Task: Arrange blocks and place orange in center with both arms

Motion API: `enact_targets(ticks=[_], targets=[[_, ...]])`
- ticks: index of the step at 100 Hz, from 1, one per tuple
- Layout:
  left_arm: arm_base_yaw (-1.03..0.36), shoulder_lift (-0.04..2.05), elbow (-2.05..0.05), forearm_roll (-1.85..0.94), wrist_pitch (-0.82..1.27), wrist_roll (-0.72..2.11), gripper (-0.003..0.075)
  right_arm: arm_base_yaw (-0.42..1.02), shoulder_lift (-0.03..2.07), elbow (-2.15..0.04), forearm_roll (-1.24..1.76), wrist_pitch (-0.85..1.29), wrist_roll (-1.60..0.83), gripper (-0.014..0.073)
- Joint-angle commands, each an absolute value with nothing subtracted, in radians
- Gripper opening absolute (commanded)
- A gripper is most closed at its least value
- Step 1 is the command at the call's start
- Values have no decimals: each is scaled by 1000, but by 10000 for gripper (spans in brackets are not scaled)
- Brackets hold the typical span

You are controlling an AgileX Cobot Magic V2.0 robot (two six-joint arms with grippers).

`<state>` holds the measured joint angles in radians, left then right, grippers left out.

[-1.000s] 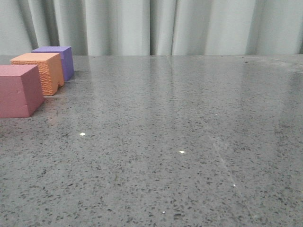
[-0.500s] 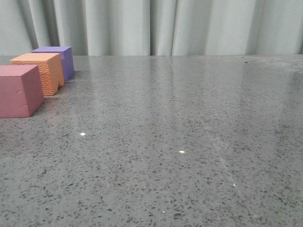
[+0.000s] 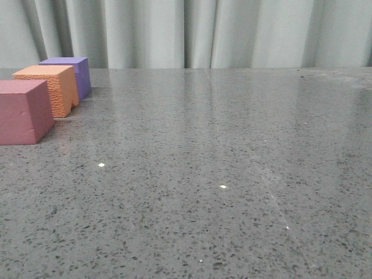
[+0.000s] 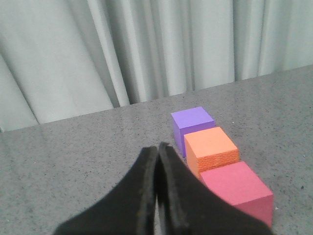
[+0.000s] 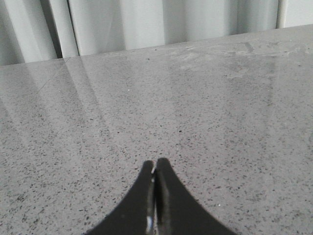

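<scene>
The speckled grey table (image 3: 232, 174) lay bare from 12 to 6 o'clock, while at its 9 o'clock edge the pink-red cube (image 3: 23, 111), orange cube (image 3: 49, 88) and purple cube (image 3: 70, 74) lined up touching, and the left gripper (image 4: 157, 152) and right gripper (image 5: 155, 169) were pressed together, gripping nothing.

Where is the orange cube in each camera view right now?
Front view: orange cube at far left, the middle of a row, between the pink-red cube nearer and the purple cube behind.
Left wrist view: orange cube right of centre.
Right wrist view: not in it.
Shared landmark: the curtain.
</scene>
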<state>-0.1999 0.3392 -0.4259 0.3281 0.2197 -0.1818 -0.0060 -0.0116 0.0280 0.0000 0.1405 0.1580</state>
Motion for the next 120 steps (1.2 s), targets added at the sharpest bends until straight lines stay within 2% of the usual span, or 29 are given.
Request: enact_targets(ticks=[1, 40, 93, 120], targets=[[-194, 285, -344, 290, 54, -172, -19, -14, -33, 14, -6, 60, 153, -67], [-193, -40, -44, 198, 84, -172, -19, -14, -33, 14, -6, 60, 153, -67], [-186, -37, 49, 204, 80, -172, -19, -14, -32, 14, -6, 60, 153, -67], [-105, -37, 49, 186, 85, -172, -19, -14, -32, 14, -6, 60, 153, -67]])
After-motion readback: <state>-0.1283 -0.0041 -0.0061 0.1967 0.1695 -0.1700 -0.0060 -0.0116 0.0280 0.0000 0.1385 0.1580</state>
